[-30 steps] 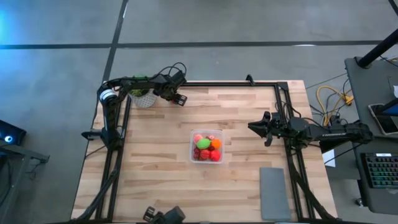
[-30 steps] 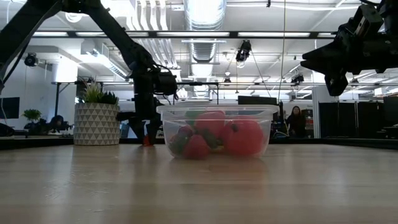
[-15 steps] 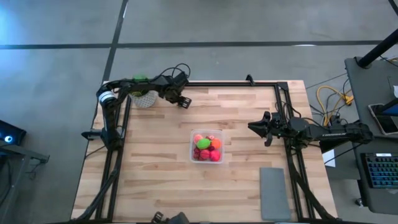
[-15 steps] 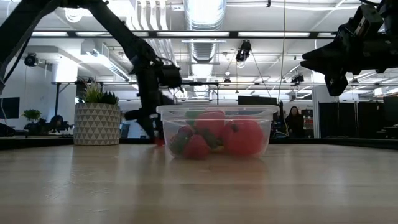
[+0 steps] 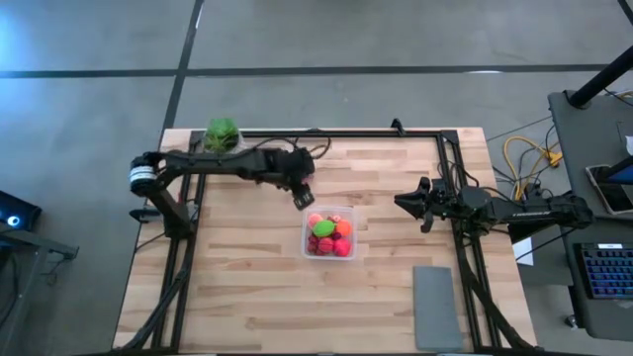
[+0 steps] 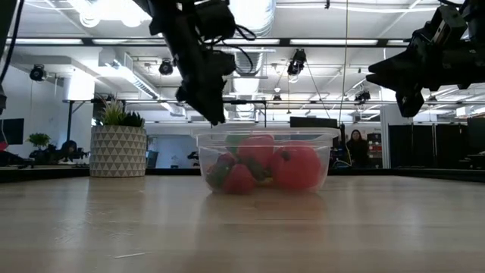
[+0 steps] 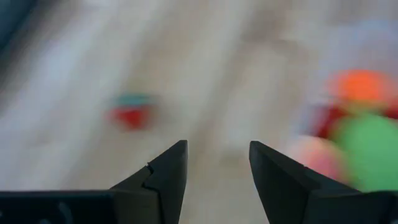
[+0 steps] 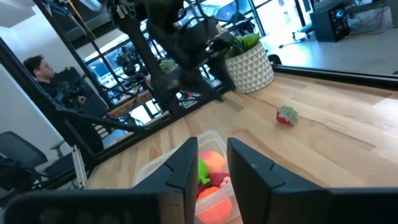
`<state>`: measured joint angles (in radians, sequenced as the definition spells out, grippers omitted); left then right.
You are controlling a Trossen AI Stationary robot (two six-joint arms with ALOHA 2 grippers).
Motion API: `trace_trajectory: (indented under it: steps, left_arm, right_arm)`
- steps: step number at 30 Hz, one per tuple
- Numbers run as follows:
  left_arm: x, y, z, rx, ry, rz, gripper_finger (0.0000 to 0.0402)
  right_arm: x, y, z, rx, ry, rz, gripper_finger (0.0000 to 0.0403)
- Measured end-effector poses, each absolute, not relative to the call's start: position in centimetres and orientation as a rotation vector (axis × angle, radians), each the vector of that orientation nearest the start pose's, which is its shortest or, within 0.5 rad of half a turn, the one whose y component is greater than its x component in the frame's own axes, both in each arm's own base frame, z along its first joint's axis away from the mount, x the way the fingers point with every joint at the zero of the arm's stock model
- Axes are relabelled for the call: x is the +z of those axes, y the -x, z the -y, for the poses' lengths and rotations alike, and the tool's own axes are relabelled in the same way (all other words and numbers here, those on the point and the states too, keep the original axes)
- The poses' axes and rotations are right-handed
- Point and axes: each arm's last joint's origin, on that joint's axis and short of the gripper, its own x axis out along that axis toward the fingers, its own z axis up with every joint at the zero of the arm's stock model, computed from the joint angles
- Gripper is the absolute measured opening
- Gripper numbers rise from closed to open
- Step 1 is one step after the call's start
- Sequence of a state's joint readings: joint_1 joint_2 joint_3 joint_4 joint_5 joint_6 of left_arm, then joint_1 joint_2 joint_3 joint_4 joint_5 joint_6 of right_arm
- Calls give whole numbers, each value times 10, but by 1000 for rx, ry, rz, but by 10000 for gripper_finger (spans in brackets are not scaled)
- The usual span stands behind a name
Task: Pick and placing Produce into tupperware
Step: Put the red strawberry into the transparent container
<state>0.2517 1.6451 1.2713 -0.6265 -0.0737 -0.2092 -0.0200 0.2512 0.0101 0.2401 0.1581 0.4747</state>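
Note:
The clear tupperware (image 5: 306, 233) stands at the table's middle, holding red, orange and pink produce and one lime-green piece (image 5: 322, 228). My left gripper (image 5: 301, 201) hangs above the table by the tupperware's far left corner, slanting down. It is open, and its wrist view shows nothing in my left gripper (image 7: 215, 149). One red strawberry (image 8: 286, 115) lies on the bare wood between the plant and the tupperware; the same strawberry (image 7: 132, 112) shows blurred in the left wrist view. My right gripper (image 5: 399, 201) waits part open, level, above the table's right side.
A potted green plant (image 5: 223, 133) stands at the far left corner. A flat grey pad (image 5: 435, 307) lies near the front right. Black frame rails run along the table's far, left and right edges. People sit in the room beyond the table (image 8: 37, 68).
My left gripper has risen from the table beside the plant and swung toward the table's middle, rolling as it went; it now hangs by the tupperware's far left corner. The plant, before partly under the arm, now shows its leaves, with part of its pot still covered.

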Motion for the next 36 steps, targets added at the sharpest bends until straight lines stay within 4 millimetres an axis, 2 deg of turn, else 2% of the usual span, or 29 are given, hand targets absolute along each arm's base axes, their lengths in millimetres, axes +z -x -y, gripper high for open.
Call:
trace_trajectory:
  steps: [2, 5, 9, 13, 17, 19, 25, 29, 32, 36]
  left_arm:
    - [250, -328, -87, 554, 240, -975, 159]
    - [247, -330, -95, 630, 315, -944, 159]
    - [240, -332, -111, 625, 419, -925, 159]
    - [235, -335, -128, 679, 430, -887, 163]
    - [231, -338, -144, 734, 489, -864, 193]
    - [221, -338, -151, 773, 549, -881, 217]
    - [197, -345, -164, 755, 711, -955, 267]
    - [186, -348, -168, 763, 712, -990, 272]
    - [185, -350, -170, 746, 678, -994, 272]
    - [174, -352, -171, 705, 606, -1040, 272]
  right_arm:
    - [169, -113, 7, -175, -473, 41, 81]
    - [169, -113, 7, -175, -473, 41, 82]
    - [169, -113, 7, -175, -473, 41, 77]
    - [169, -113, 7, -175, -473, 42, 72]
    - [169, -113, 7, -175, -473, 41, 70]
    - [168, -113, 7, -176, -473, 39, 72]
    - [169, -113, 7, -175, -473, 40, 79]
    - [169, -113, 7, -176, -473, 40, 78]
    - [169, -113, 7, -175, -473, 40, 73]
    - [169, -113, 7, -175, -473, 40, 70]
